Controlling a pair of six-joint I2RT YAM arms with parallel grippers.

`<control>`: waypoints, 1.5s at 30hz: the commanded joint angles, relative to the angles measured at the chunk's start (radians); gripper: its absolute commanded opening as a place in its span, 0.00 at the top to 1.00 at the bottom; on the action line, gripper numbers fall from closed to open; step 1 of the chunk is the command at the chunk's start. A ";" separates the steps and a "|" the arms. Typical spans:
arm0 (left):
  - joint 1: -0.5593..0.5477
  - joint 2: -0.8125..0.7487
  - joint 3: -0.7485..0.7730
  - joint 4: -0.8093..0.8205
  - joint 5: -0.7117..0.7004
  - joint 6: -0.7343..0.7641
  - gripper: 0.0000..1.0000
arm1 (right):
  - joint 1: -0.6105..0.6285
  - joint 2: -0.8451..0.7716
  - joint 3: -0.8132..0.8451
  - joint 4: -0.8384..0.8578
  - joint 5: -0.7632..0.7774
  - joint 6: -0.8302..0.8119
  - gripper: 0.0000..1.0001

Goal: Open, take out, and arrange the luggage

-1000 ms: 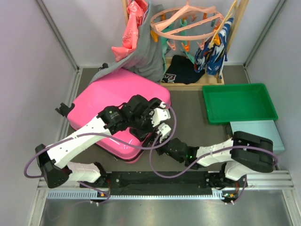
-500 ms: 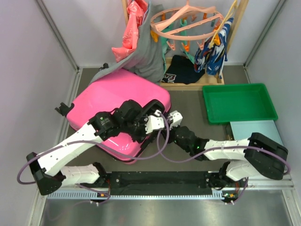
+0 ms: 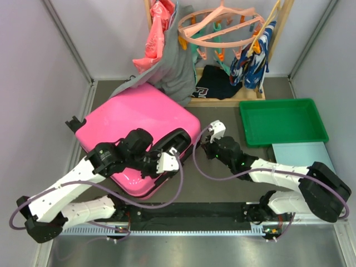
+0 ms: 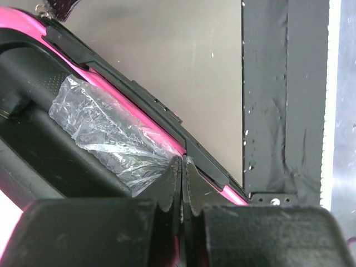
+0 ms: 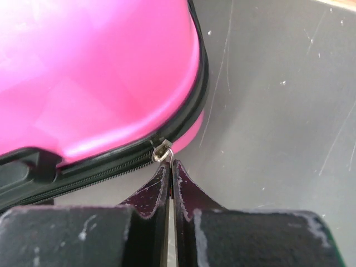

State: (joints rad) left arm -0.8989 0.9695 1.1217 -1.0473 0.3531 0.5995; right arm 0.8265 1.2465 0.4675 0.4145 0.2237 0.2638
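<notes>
The hot-pink luggage lies flat at left of centre, shell up, with wheels at its far left. My left gripper is at its near right side. In the left wrist view its fingers are shut at the black zipper seam of the luggage, beside the plastic-wrapped black handle. My right gripper is at the right corner. It is shut on the metal zipper pull of the luggage.
A green tray and a pale teal box sit at right. A wooden drying rack with hanging clothes stands at the back; a grey garment drapes onto the luggage's far edge. A black rail runs along the near edge.
The right gripper moved from the near side up to the right corner. The left gripper slid down-left along the near right side. The luggage has turned and shifted slightly.
</notes>
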 commanded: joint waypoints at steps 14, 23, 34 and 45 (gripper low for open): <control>0.008 -0.155 -0.086 -0.395 -0.033 0.238 1.00 | -0.168 0.148 0.260 0.006 -0.073 -0.342 1.00; 0.008 -0.190 -0.095 -0.413 -0.017 0.256 1.00 | -0.228 0.327 0.502 -0.010 -0.288 -0.442 1.00; 0.008 -0.210 -0.091 -0.366 -0.048 0.203 1.00 | -0.172 0.377 0.502 0.075 -0.498 -0.502 1.00; 0.008 -0.049 0.119 -0.184 -0.111 -0.107 0.15 | 0.047 0.183 0.224 0.138 -0.273 -0.350 1.00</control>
State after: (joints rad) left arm -0.9001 0.8440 1.1503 -1.2293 0.3149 0.6197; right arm 0.7303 1.5517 0.7540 0.4614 -0.0399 -0.1749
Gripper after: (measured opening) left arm 0.838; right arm 0.006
